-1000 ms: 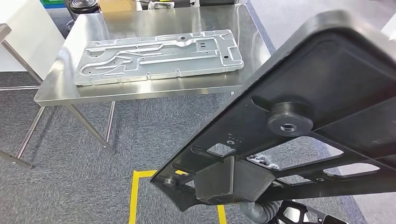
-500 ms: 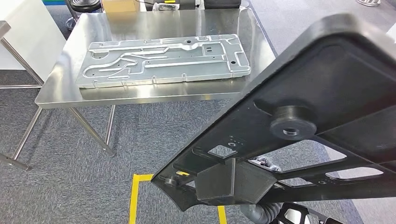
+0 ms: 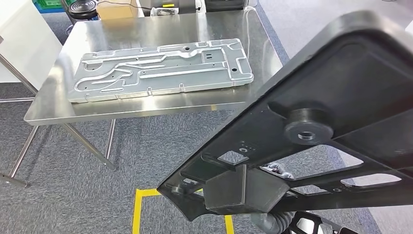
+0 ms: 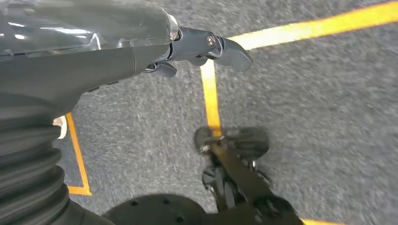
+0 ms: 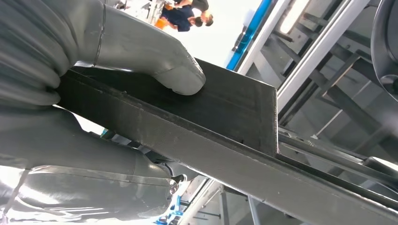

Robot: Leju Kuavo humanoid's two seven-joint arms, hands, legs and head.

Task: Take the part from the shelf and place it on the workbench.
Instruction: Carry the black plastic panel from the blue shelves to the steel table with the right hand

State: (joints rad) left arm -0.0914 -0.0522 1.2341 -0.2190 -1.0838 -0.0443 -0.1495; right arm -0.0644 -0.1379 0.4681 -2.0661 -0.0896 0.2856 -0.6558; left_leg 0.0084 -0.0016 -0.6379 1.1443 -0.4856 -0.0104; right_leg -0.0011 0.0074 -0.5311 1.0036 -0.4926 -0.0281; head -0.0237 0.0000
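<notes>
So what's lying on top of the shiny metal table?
A flat silver metal panel with raised channels lies on the steel workbench. The black part the right hand grips covers the table's right corner, so anything there is hidden.

Black part (image 3: 341, 97) cut off (right edge)

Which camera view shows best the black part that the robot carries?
The head view: the black part shows its ribbed underside, round boss and cut-outs. The right wrist view shows just one edge of it, gripped by the right hand. The left wrist view looks at the floor.
</notes>
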